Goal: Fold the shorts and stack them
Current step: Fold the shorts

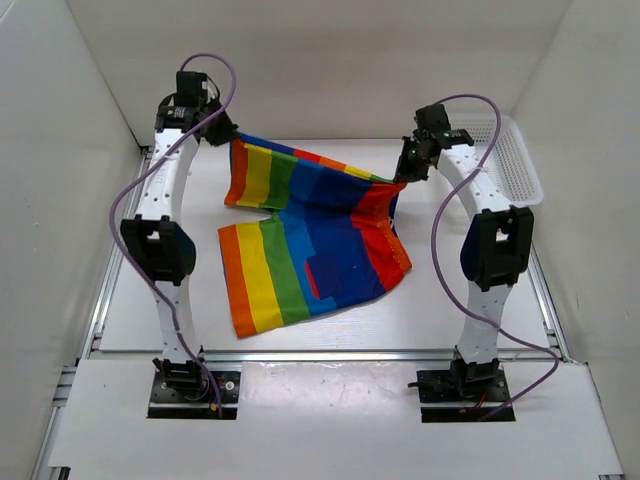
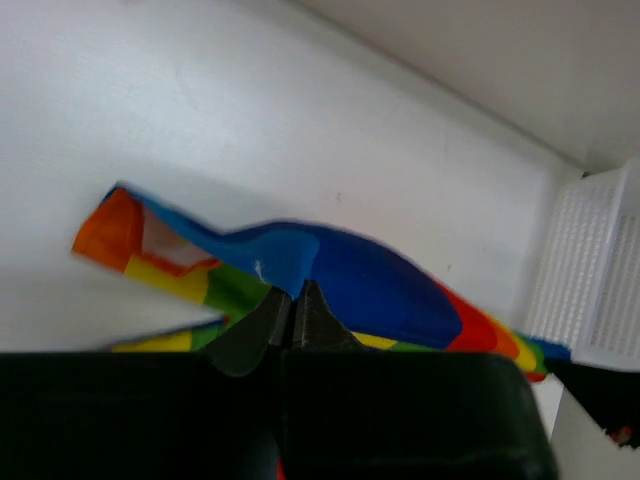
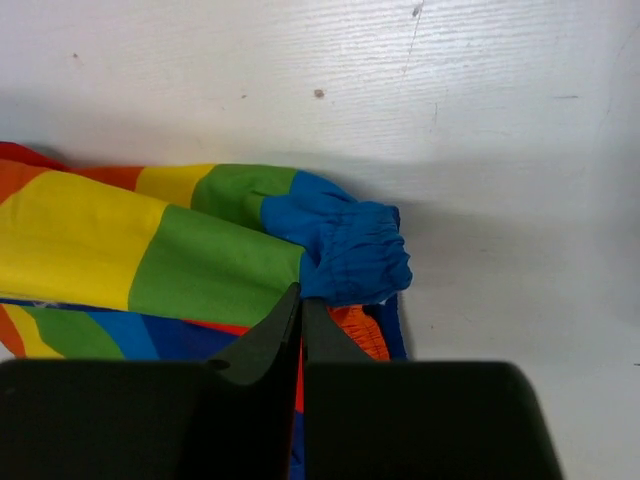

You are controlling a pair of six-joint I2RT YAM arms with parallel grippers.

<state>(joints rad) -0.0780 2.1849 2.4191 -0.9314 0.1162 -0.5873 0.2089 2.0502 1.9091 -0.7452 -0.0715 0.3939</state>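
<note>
The rainbow-striped shorts [image 1: 300, 240] lie partly spread on the white table, one leg reaching toward the front left. My left gripper [image 1: 227, 135] is at the back left, shut on the far leg's edge and holding it up off the table. In the left wrist view the closed gripper [image 2: 295, 292] pinches a blue fold of the shorts [image 2: 370, 280]. My right gripper [image 1: 402, 180] is at the shorts' right edge, shut on the cloth. The right wrist view shows that gripper [image 3: 302, 295] closed on the cloth beside the gathered blue waistband of the shorts [image 3: 355, 255].
A white plastic mesh basket [image 1: 515, 160] stands at the back right corner, also seen in the left wrist view [image 2: 590, 280]. White walls enclose the table [image 1: 450, 300] on three sides. Both arm bases sit at the near edge.
</note>
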